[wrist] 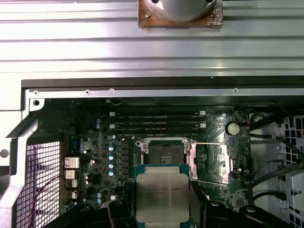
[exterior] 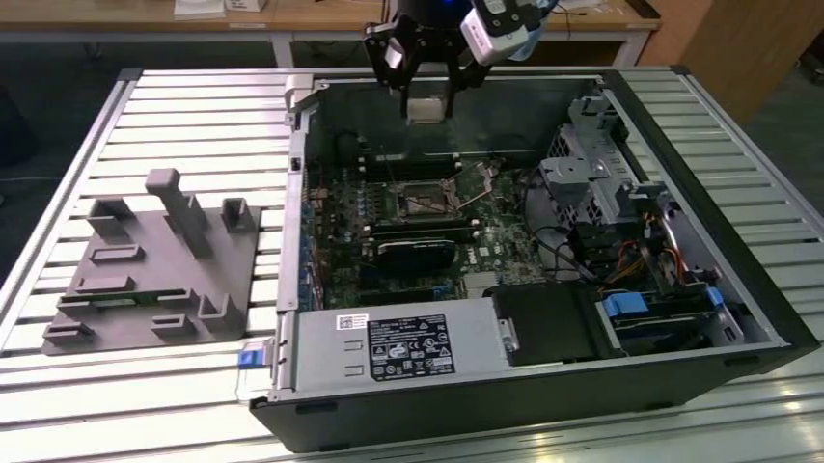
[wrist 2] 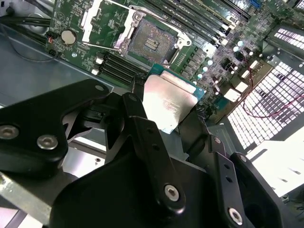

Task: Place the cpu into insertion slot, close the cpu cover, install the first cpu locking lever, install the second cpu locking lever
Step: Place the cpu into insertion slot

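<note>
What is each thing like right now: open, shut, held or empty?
gripper: shut on the cpu.
cpu: held by its edges, shiny side showing in both wrist views, not in the slot yet.
insertion slot: empty.
cpu cover: flipped open beside the slot.
computer case: lying flat, side open.

socket [wrist: 164,151] lies clear beneath the gripped cpu [wrist: 162,197]; swung-open cover [wrist: 211,159] and ram sticks [wrist: 156,126] crowd its sides.
</note>
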Motion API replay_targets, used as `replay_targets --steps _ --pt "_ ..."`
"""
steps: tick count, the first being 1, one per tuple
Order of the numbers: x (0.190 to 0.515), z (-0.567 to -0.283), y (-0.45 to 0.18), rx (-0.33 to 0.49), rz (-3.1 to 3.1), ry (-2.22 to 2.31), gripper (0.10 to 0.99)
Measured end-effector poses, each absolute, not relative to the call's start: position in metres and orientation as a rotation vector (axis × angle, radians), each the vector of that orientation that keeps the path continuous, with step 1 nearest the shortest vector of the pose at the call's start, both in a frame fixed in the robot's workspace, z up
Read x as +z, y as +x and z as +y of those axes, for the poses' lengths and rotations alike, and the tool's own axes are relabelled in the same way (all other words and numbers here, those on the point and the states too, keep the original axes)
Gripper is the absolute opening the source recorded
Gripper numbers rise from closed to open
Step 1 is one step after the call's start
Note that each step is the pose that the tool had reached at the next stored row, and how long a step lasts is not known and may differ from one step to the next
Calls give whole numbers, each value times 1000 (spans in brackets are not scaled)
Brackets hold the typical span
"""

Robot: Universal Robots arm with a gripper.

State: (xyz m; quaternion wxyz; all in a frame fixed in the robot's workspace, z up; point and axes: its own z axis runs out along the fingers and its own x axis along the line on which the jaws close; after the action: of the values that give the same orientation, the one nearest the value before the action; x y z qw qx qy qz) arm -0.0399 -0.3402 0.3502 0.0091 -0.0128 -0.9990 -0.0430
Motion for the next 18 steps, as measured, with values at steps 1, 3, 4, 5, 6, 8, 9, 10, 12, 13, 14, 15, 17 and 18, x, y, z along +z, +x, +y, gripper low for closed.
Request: replay_targets --steps 1,3,4,5,6,8,9,10,12,13,14,15,17,18 --pt "350 -340 -40 -134 -3120 -40 537" --pt "349 -340 -40 -134 -3120 -40 537" --pt "348 -340 -40 -133 -3120 -40 537" --pt "348 -340 -40 -133 -3120 -40 537" --pt "347 -340 -40 -133 -3120 -40 537" --pt "346 -340 -40 -132 -3120 -40 537" --pt "346 -340 -40 -131 -3120 -40 537" --pt "345 -340 -40 -130 -3120 -40 537" --pt "344 -340 -40 -129 -3121 -40 537" --pt "343 -340 -40 -129 -3121 -40 537" --pt "343 -340 -40 -128 -3121 -40 537" --pt "342 -340 -40 -127 -3121 -40 537" --pt "341 -340 -40 -126 -3121 -40 537" --pt "340 -340 -40 -126 -3121 -40 537"
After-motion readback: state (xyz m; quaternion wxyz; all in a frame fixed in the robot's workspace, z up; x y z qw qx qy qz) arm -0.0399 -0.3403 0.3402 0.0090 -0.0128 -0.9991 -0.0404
